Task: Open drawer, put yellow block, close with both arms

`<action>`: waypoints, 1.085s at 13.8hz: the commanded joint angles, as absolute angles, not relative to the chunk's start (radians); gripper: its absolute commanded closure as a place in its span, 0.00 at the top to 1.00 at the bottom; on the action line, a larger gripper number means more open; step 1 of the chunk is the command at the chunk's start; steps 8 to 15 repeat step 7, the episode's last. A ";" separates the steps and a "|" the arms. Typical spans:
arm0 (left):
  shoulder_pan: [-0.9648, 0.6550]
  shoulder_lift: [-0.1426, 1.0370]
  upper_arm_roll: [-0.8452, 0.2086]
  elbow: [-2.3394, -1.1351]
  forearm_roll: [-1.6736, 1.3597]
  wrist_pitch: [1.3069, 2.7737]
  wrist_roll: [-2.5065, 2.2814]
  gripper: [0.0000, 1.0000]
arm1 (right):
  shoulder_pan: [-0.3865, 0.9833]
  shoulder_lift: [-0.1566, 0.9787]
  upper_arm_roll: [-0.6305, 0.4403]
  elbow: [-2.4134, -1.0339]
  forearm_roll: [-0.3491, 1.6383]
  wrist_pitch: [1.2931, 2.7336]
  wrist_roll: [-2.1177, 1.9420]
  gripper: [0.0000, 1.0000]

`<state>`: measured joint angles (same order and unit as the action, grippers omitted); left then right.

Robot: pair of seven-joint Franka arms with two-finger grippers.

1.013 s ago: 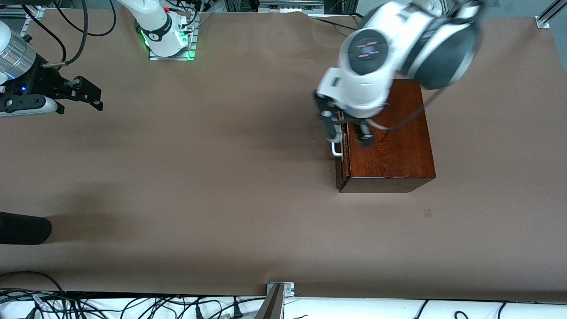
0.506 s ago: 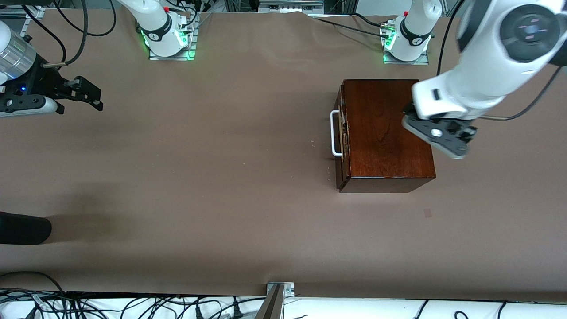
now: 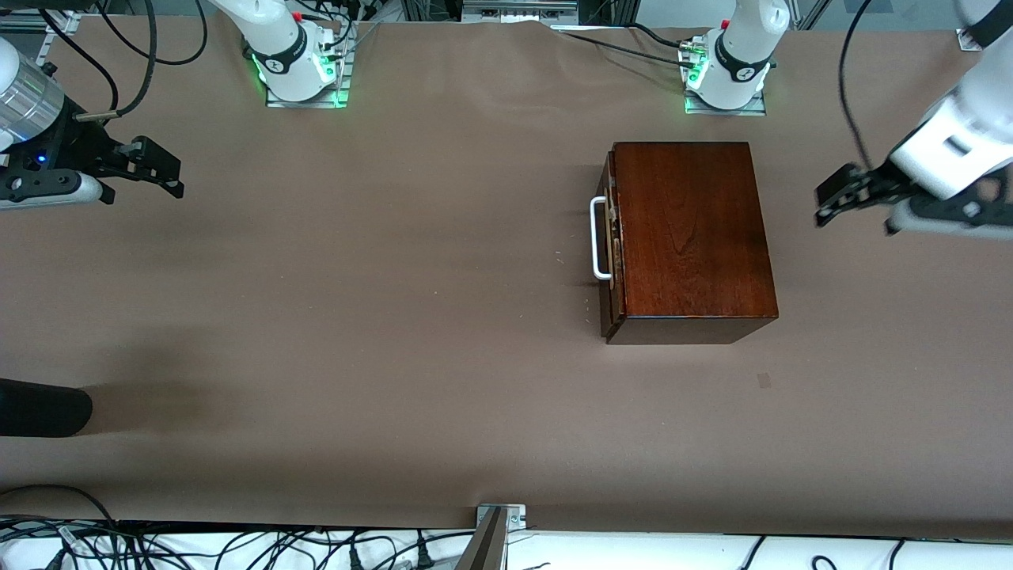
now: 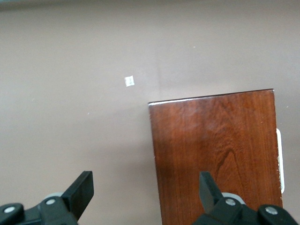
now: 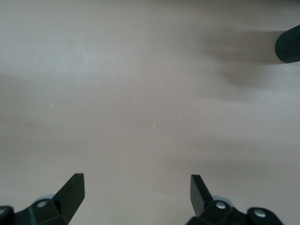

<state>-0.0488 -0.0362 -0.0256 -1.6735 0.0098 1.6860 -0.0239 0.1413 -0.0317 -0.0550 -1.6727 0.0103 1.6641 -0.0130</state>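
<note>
The dark reddish-brown wooden box (image 3: 688,237) stands toward the left arm's end of the table. Its drawer (image 3: 609,309) sits pushed in, the white bar handle (image 3: 599,237) facing the right arm's end. My left gripper (image 3: 859,207) hangs open and empty over bare table beside the box. In the left wrist view its right finger overlaps the box top (image 4: 215,154) and the handle shows off to the right. My right gripper (image 3: 162,170) waits open over the table at the right arm's end, nothing between its fingers (image 5: 72,190). The yellow block is out of view.
A black rounded object (image 3: 39,408) pokes in at the right arm's end, nearer the front camera, and shows in the right wrist view (image 5: 288,44). A small pale mark (image 3: 763,381) lies on the brown table cover (image 3: 396,317) near the box. Cables run along the front edge.
My left arm has swung from the drawer handle across the box top and out past it toward the left arm's end. The drawer stays shut. The right arm has not moved.
</note>
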 commanded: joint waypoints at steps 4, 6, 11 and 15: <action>-0.067 -0.084 0.011 -1.738 -0.006 1.700 -0.075 1.00 | 0.138 -0.025 -0.054 -1.654 0.014 1.654 -0.005 1.00; -0.071 -0.084 0.011 -1.738 -0.003 1.672 -0.077 1.00 | 0.138 -0.025 -0.054 -1.654 0.014 1.654 -0.005 1.00; -0.072 -0.084 0.011 -1.738 -0.003 1.671 -0.081 1.00 | 0.138 -0.025 -0.054 -1.652 0.014 1.654 -0.005 1.00; -0.072 -0.084 0.011 -1.738 -0.003 1.671 -0.081 1.00 | 0.138 -0.025 -0.054 -1.652 0.014 1.654 -0.005 1.00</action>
